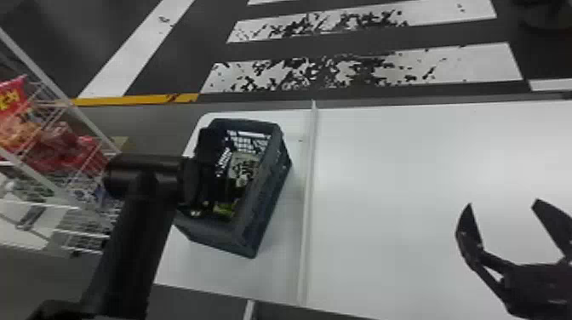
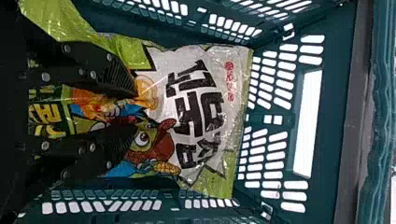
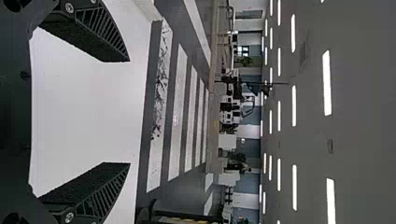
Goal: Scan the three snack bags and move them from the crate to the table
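Note:
My left gripper (image 1: 211,164) reaches down into the dark crate (image 1: 272,187) on the left part of the table. A green-and-white snack bag (image 1: 246,165) with black lettering lies inside the crate. In the left wrist view, my left gripper (image 2: 130,111) is shut on the snack bag (image 2: 201,107), whose film is creased and bunched between the two fingers. The fingers cover part of the bag. Over the table's right side, my right gripper (image 1: 502,212) is open and holds nothing. The right wrist view shows its fingertips far apart, with the right gripper (image 3: 128,112) above the white surface.
The crate's slotted walls (image 2: 275,98) stand close around the left gripper. A raised pale strip (image 1: 310,191) crosses the white table (image 1: 400,178) right of the crate. At the far left stands a wire rack (image 1: 59,91) with red snack packs (image 1: 64,149).

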You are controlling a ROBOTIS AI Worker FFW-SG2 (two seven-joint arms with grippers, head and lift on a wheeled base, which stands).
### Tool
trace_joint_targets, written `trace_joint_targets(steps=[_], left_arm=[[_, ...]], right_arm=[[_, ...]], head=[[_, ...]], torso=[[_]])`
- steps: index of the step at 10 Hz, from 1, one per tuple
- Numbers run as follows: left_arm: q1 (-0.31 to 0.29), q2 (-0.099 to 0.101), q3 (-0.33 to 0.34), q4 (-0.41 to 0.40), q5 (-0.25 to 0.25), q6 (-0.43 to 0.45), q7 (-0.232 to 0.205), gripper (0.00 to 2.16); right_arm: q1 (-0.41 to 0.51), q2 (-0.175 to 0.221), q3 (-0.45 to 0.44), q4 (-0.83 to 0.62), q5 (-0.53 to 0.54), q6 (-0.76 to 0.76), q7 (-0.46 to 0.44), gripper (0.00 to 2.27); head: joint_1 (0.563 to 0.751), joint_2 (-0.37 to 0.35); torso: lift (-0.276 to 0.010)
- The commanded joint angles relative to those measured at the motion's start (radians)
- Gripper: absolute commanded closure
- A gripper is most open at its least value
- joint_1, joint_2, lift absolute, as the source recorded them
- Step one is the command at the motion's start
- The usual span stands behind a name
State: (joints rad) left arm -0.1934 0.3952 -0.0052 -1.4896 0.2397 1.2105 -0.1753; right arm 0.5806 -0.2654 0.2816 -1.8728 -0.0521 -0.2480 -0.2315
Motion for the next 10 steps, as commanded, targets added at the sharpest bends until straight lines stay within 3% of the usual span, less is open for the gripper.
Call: trace_joint_targets(steps=[1,2,4,5,6,10], left_arm=[[0.031,0.002,0.022,-0.058,0.000,0.013,-0.001,1.80],[0.058,0.004,0.040,-0.101,0.000,0.022,0.005,1.80],[0.137,0.002,0.083,-0.227,0.003,0.013,0.065,1.79],[0.178,0.001,0.103,-0.294,0.006,0.007,0.114,1.79],[0.216,0.001,0.105,-0.345,0.001,-0.070,0.181,1.79],[0.255,-0.024,0.108,-0.408,0.000,-0.082,0.189,1.79]], right_arm=[[0.019,0.000,-0.004,-0.006,0.000,-0.032,-0.006,0.09],[0.030,0.000,-0.004,-0.012,0.000,-0.059,-0.008,0.09],[0.048,0.002,0.001,-0.020,0.000,-0.093,-0.009,0.09],[0.059,0.002,0.001,-0.022,0.002,-0.118,-0.009,0.08],[0.068,0.000,0.001,-0.029,0.018,-0.127,-0.009,0.08],[0.102,-0.003,-0.016,-0.037,0.031,-0.197,-0.009,0.08]], head=[[0.695,0.274],[0.695,0.274],[0.695,0.285],[0.695,0.299],[0.695,0.315],[0.695,0.315]], torso=[[-0.062],[-0.062],[-0.062],[-0.062],[-0.062],[-0.062]])
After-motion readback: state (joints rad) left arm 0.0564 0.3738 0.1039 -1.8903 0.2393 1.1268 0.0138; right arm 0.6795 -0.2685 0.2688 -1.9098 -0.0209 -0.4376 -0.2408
